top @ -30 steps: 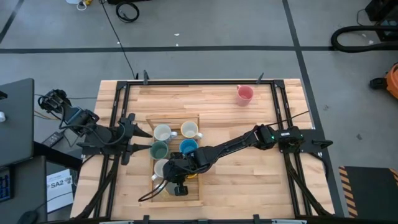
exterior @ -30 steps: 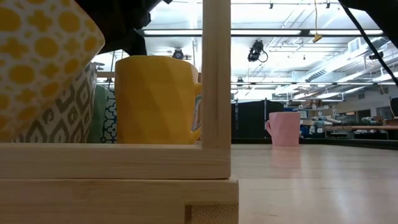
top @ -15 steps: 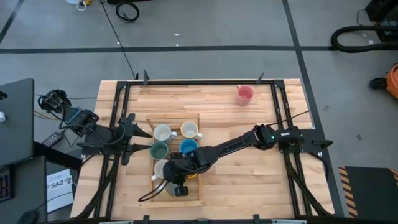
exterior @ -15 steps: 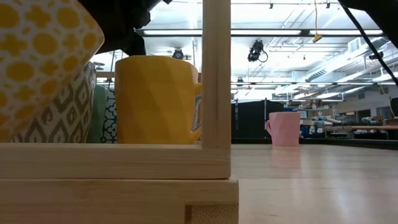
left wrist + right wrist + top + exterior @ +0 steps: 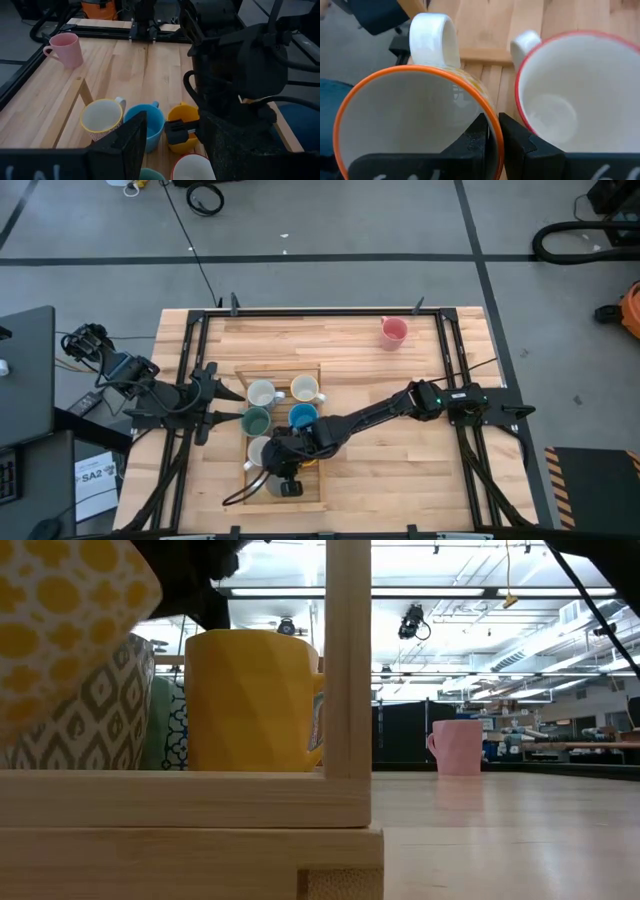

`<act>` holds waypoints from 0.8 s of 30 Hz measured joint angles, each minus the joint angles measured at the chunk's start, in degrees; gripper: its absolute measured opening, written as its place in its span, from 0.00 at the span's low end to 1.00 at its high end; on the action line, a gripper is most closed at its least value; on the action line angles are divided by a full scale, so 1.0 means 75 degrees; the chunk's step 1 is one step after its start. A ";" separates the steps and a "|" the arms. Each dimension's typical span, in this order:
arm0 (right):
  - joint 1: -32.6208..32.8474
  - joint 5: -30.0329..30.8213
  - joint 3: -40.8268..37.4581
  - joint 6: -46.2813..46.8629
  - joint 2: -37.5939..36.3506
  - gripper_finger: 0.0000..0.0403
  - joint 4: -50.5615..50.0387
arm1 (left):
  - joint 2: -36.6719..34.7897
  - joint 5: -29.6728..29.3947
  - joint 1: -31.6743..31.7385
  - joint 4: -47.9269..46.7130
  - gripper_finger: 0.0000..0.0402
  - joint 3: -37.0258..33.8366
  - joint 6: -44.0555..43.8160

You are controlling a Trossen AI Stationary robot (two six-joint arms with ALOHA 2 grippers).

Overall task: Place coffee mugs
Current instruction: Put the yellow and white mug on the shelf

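In the high view, the right jaws (image 5: 283, 470) hang over the wooden tray (image 5: 312, 370), among the mugs, while the left jaws (image 5: 212, 397) wait spread beside the tray.

In the low view, a yellow-patterned mug (image 5: 60, 620) is tilted above the tray floor.

The right wrist view alone shows the grip: the jaws pinch the wall of this orange-rimmed mug, just beside a red-rimmed mug (image 5: 575, 95).

It probably needs lowering into a free cell.

The left wrist view shows the pink mug (image 5: 64, 49) far off on the worktop (image 5: 125, 70).

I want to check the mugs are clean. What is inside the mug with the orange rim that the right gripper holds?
Inside the orange-rimmed mug, only bare white wall shows. The right gripper pinches its rim and covers part of the bottom.
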 joint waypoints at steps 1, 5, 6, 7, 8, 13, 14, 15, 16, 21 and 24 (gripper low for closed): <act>0.0003 0.0069 -0.0002 -0.0003 0.0000 0.11 0.0096 | 0.0000 0.0002 0.0000 0.0000 0.47 0.0000 0.0000; 0.0000 0.0110 -0.0011 -0.0009 -0.0010 0.11 0.0278 | 0.0000 0.0000 0.0000 0.0000 0.47 0.0000 -0.0003; -0.0004 0.0126 -0.0074 -0.0014 -0.0017 0.11 0.0334 | 0.0000 0.0001 0.0000 0.0000 0.47 0.0000 -0.0003; -0.0007 0.0139 -0.0164 -0.0007 -0.0017 0.11 0.0437 | 0.0000 0.0000 0.0000 0.0000 0.47 0.0000 -0.0003; -0.0008 0.0139 -0.0247 0.0003 -0.0017 0.11 0.0535 | 0.0000 0.0001 0.0000 0.0000 0.47 0.0000 -0.0003; -0.0007 -0.0106 -0.0617 0.0309 -0.0017 0.11 0.0934 | 0.0000 0.0003 0.0000 0.0000 0.47 0.0000 -0.0003; -0.0013 -0.0104 -0.0622 0.0326 -0.0017 0.11 0.0908 | 0.0000 0.0003 0.0000 0.0002 0.47 0.0000 -0.0003; -0.0015 -0.0100 -0.0628 0.0318 -0.0017 0.11 0.0879 | 0.0000 0.0003 0.0000 0.0003 0.47 0.0000 -0.0003; -0.0015 -0.0098 -0.0629 0.0310 -0.0017 0.11 0.0884 | 0.0000 0.0003 0.0000 0.0000 0.47 0.0000 -0.0003; -0.0032 -0.0053 -0.0629 0.0140 -0.0017 0.11 0.0944 | 0.0000 0.0003 0.0000 0.0000 0.47 0.0000 -0.0003; -0.0029 -0.0054 -0.0629 0.0137 -0.0017 0.11 0.0957 | 0.0000 0.0003 0.0000 0.0001 0.47 0.0000 -0.0005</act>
